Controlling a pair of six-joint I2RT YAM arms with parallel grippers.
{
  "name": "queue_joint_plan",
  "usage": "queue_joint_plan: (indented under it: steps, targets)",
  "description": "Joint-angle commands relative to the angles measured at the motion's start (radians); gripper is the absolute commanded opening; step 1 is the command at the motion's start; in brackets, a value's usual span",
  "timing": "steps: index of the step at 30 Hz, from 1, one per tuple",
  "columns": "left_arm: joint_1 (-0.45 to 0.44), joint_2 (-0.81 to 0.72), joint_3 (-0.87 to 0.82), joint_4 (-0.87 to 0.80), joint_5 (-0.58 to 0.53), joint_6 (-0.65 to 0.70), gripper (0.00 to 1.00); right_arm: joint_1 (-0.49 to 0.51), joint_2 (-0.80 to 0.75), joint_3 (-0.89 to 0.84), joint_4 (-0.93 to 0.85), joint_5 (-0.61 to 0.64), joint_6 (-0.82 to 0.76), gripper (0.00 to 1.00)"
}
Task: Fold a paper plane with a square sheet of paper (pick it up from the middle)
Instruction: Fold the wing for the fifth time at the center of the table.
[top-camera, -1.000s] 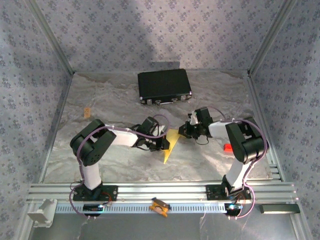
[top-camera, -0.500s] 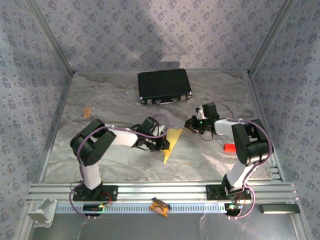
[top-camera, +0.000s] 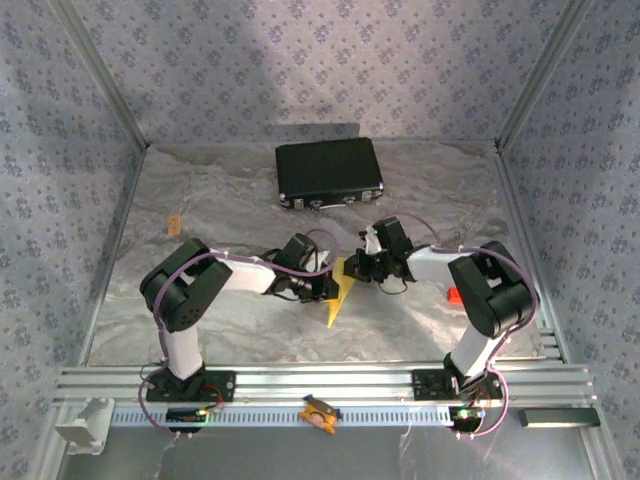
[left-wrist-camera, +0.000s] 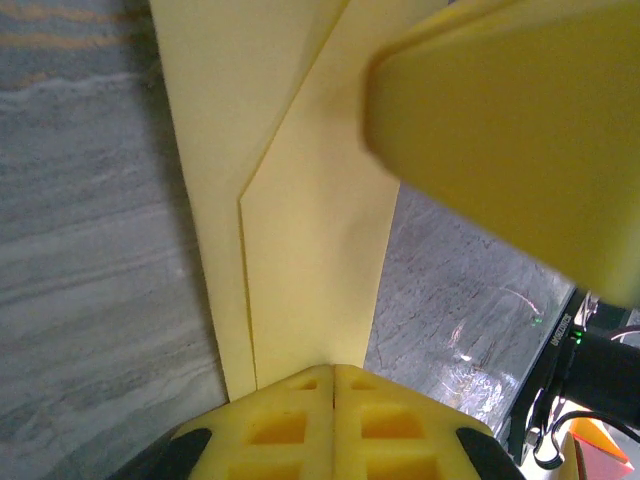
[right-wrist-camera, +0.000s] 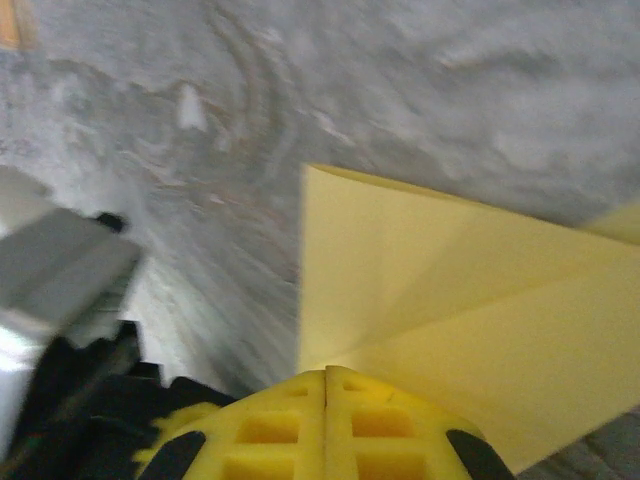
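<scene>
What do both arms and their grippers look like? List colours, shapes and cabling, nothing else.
The left arm and right arm match: bulky black joint housings joined by white links. A thin purple cable loops along each. The left gripper and right gripper have black bodies and bright yellow pads moulded with square recesses.

The yellow paper plane (top-camera: 337, 300), half-folded into a narrow pointed wedge, lies flat on the near side of the black case (top-camera: 329, 172).

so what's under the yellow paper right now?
Grey marbled table shows all round the folded paper; whatever lies directly beneath is hidden by it. Left gripper, shut, rests on top of it.
</scene>
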Motion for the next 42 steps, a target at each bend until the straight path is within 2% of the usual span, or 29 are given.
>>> queue_joint_plan:
  steps: [1,7,17,24,32,36,42]
  targets:
    - [-0.004,0.018,-0.050,-0.140,-0.065,-0.004,0.00,-0.022,0.053,-0.029,0.017,-0.008,0.031,0.04]
    - [-0.005,-0.035,-0.037,-0.151,-0.064,-0.010,0.00,-0.033,0.059,-0.041,0.002,0.030,0.043,0.03]
    - [-0.032,-0.178,-0.042,-0.110,-0.046,-0.045,0.09,-0.030,0.045,-0.042,0.006,0.025,0.054,0.03]
    - [-0.062,-0.115,-0.014,-0.101,-0.021,-0.030,0.08,-0.031,0.039,-0.039,0.006,0.018,0.055,0.03]
    - [-0.075,-0.062,-0.094,-0.082,-0.048,-0.061,0.02,-0.031,0.017,-0.022,0.008,-0.010,0.054,0.04]
    - [-0.074,-0.058,-0.128,-0.052,-0.066,-0.081,0.01,-0.026,-0.038,-0.024,0.041,-0.067,0.070,0.04]
    - [-0.075,-0.058,-0.123,-0.049,-0.080,-0.086,0.00,0.013,-0.107,-0.050,-0.026,-0.087,0.061,0.04]
